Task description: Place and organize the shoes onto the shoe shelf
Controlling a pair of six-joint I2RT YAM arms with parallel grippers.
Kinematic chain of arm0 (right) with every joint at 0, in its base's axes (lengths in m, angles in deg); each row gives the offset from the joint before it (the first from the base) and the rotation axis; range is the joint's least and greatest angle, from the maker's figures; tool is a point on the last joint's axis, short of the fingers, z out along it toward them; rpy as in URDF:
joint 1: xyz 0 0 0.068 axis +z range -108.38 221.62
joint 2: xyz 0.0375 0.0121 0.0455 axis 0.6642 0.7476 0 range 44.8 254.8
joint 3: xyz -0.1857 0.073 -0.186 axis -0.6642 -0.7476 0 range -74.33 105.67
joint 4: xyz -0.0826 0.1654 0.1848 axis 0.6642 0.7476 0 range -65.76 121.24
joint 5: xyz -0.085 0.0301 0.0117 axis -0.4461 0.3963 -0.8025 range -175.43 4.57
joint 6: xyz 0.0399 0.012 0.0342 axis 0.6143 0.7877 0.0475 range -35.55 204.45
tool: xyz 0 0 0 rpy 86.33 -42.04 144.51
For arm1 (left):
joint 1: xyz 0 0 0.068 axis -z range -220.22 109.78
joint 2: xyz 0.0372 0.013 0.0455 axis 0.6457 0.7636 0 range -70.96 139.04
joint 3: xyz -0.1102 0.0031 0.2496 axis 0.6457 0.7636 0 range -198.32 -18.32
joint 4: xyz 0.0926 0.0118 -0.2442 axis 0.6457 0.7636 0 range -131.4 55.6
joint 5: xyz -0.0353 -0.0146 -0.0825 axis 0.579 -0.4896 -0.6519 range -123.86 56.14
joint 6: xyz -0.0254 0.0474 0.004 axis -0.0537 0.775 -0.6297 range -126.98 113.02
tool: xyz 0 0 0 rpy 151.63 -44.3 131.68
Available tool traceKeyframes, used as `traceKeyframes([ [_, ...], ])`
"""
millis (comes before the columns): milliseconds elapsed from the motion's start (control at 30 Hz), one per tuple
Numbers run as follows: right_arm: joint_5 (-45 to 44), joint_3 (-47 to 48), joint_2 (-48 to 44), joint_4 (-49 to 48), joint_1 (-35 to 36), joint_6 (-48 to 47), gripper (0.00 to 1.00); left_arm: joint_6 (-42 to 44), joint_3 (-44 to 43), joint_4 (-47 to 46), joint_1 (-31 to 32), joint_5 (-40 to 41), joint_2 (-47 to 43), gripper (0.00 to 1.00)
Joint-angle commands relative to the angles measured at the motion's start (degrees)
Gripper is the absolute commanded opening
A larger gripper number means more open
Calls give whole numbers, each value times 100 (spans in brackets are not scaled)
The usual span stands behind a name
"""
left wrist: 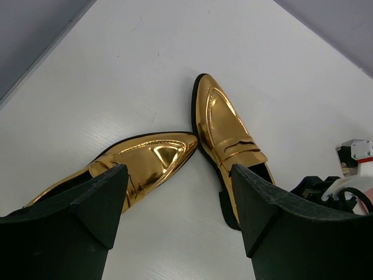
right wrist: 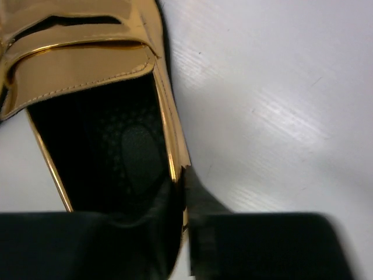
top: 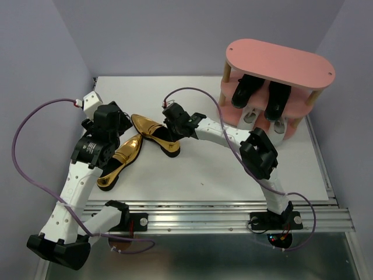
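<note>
The left arm point(top: 70, 189) and right arm point(top: 224, 135) are white tubes with fat black joints. Little dots run along the left one. A thin purple cable point(top: 14, 143) loops off each. The fingers point(left wrist: 87, 221) are black and thick, and tiny red lights glow at the right foot

Left tool point(left wrist: 178, 178) spread wide; right tool point(right wrist: 183, 195) pinched tight, arm extended.
</note>
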Motion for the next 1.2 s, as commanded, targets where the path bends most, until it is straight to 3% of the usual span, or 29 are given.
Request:
traceKeyframes([
  [0,-91,83,-144,28,124,-27,1,108,43,-126,-21,37,-109,81],
  [400,-1408,-112,-1673,255,124,-167,1,100,122,-152,-29,28,-223,81],
  [700,-2234,1748,-2087,1082,124,-352,1,38,-9,-275,-21,141,-556,81],
  [933,-2824,3234,-2096,1091,-569,-335,1,20,-106,-214,-29,239,-645,81],
  [1167,-3685,3379,-2552,1082,-1483,-37,1,-41,78,-275,-29,-25,-654,81],
])
